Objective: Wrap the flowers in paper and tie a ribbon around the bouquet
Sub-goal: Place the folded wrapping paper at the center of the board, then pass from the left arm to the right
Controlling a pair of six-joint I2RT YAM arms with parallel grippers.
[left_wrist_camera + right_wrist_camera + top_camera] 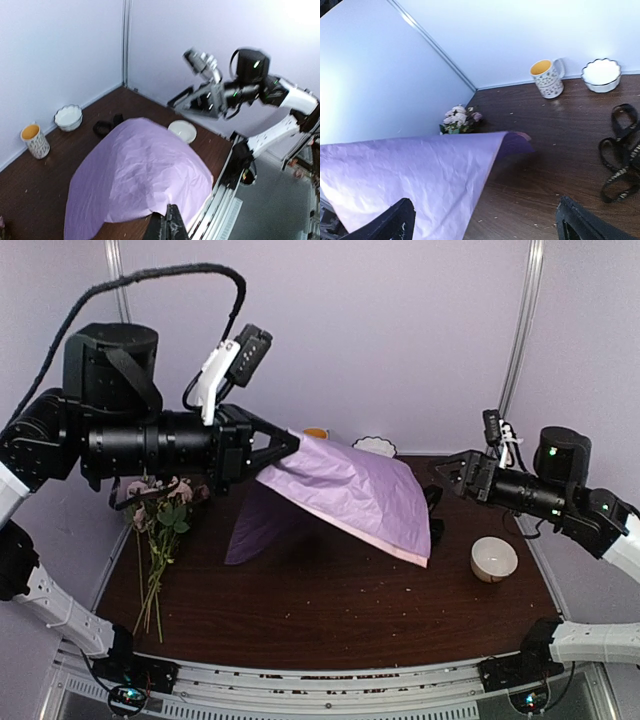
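The paper [350, 495] is clamped in the left gripper [294, 444], the right gripper [441, 472] is spread empty, and the ribbon [620, 150] is shown plainly by the right wrist view.

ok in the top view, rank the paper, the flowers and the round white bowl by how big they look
1. paper, by far the largest
2. flowers, counting the long stems
3. round white bowl, smallest

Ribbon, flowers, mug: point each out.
ribbon [618, 172], right wrist view, on its lettered loop
flowers [460, 118], right wrist view, on the rose heads
mug [547, 80], right wrist view, on its speckled side
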